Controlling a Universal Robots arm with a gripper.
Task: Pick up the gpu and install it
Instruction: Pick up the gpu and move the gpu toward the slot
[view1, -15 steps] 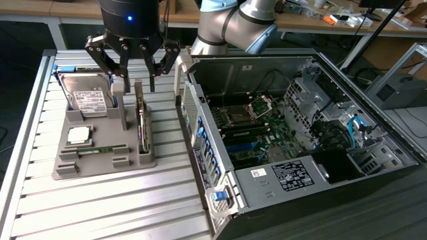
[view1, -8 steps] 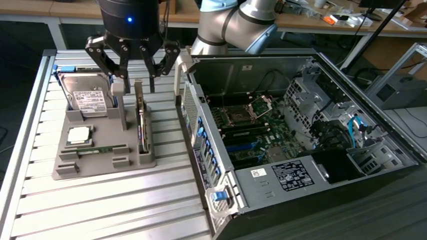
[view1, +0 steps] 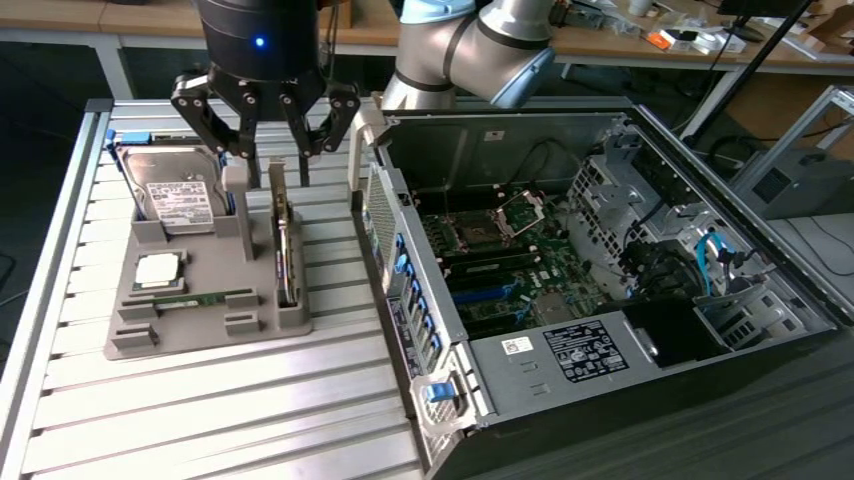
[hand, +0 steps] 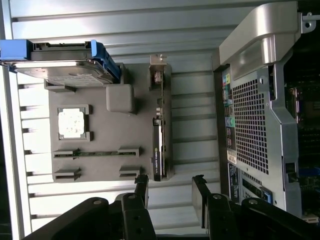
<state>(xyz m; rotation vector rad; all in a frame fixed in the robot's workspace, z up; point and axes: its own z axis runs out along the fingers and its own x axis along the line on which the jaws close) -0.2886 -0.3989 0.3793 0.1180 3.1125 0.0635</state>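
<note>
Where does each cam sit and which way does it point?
Exterior view: high, off the arm, looking down on the slatted table, tray and open PC case; the arm and open hand show.
Wrist view: on the wrist, looking along the hand at the tray; two fingers show.
Shared: hand, gpu, hard drive, tray, PC case.
</note>
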